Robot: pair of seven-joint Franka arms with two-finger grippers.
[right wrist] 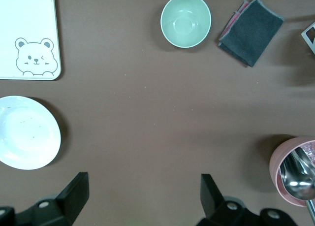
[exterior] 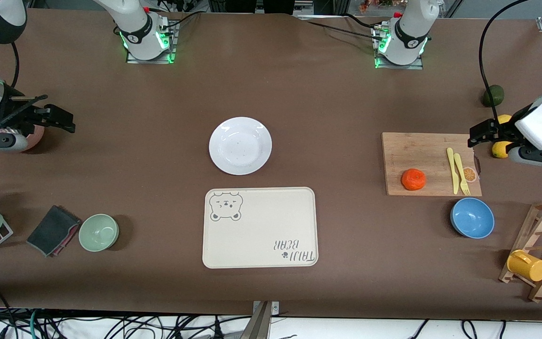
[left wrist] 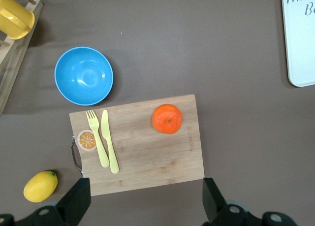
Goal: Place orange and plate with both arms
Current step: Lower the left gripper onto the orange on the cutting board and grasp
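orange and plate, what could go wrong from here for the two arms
The orange is round and sits loose on the cutting board, so the open left gripper might nudge it into rolling. The plate lies flat on the table; the open right gripper may struggle to catch its low, glossy rim.

A brown table (exterior: 299,94) carries a white plate (exterior: 240,145) with a cream bear tray (exterior: 260,227) nearer the camera. Toward the left arm's end lie a wooden cutting board (exterior: 428,160), blue bowl (exterior: 472,217), lemon (left wrist: 40,186) and wooden rack (exterior: 541,247). Toward the right arm's end sit a green bowl (exterior: 99,232) and dark cloth (exterior: 52,230).
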